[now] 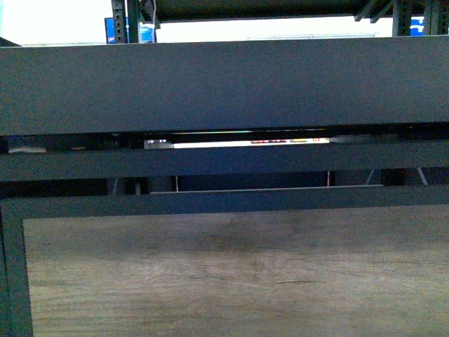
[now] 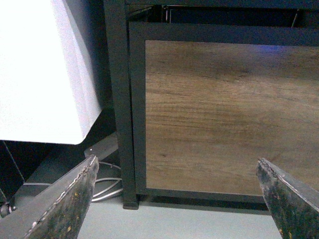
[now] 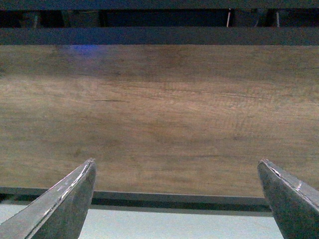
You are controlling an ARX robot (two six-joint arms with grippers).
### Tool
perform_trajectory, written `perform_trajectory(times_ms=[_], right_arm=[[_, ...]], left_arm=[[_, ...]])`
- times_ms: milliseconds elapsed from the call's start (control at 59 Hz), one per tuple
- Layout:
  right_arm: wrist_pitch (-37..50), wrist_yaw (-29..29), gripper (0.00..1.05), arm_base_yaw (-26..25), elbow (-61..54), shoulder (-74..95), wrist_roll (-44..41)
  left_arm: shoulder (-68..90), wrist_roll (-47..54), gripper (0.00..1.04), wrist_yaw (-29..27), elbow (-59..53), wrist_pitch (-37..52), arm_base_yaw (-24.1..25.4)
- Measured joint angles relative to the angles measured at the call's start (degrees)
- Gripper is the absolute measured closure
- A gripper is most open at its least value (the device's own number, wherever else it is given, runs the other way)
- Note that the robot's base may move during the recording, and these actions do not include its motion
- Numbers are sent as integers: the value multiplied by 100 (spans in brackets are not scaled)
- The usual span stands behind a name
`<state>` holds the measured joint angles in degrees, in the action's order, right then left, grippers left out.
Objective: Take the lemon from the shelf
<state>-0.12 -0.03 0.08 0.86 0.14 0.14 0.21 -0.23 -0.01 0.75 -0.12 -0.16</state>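
Left pincer [image 2: 175,160] spread wide, gripping nothing and touching nothing, low before a corner post [image 2: 119,99] of the shelf [image 1: 224,163], a white cabinet [image 2: 40,69] just beside that post. Right pincer [image 3: 175,162] equally wide and empty, facing the wood panel [image 1: 238,274]. Front view: shelf close ahead, dark tray rim [image 1: 224,84] above the panel; the deck is hidden behind the rim, so I cannot tell where the lemon lies.
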Motion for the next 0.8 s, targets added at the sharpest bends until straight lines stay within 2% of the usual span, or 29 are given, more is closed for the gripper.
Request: perform_trajectory(times_ms=[797], right_arm=[[0,2,7,0,0,2,2]], left_arm=[[0,0,8,0,0,0,0]])
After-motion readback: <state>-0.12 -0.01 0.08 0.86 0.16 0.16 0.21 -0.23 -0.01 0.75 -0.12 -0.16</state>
